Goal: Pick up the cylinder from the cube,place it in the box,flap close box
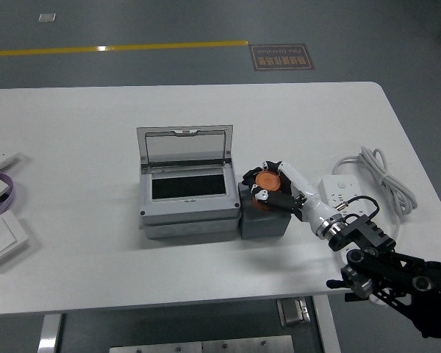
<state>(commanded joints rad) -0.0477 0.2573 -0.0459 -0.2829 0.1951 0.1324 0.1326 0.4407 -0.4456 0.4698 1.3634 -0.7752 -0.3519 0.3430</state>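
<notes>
Orange cylinder (265, 179) is sitting on the dark grey cube (264, 214), and the right hand (272, 185) is clamping around it: black-and-white fingers (279, 197) are wrapping the body from about 6, 9 and 12 o'clock, with the orange top showing between them. Whether it is already off the cube I cannot tell; it looks level with the cube top.

Right arm is coming in from the 4 o'clock corner, wrist angling up toward 10. Left hand is not showing.

Grey box (186, 198) is touching the cube's 9 o'clock side, its clear flap lid (184, 147) standing upright at the 12 o'clock edge, dark opening facing up.

Risks from here, as I judge them:
- Grip is looking wrapped around the body, below the top rim. A fast lift could be letting the cylinder slip or tilt out.
- Cube is loose on the white table (73, 132). Side load from the fingers while lifting could be dragging or tipping it, shoving the box.
- Travel goes toward 9 o'clock over the box's near wall. Too low and the cylinder is clipping the rim and dropping outside.
- Lid is upright right behind the opening. An overshoot toward 12 could be knocking it shut early.
- White power strip (338, 190) and its cable (386, 180) are lying just at 3 o'clock of the wrist; a forearm swing could be snagging them.
</notes>
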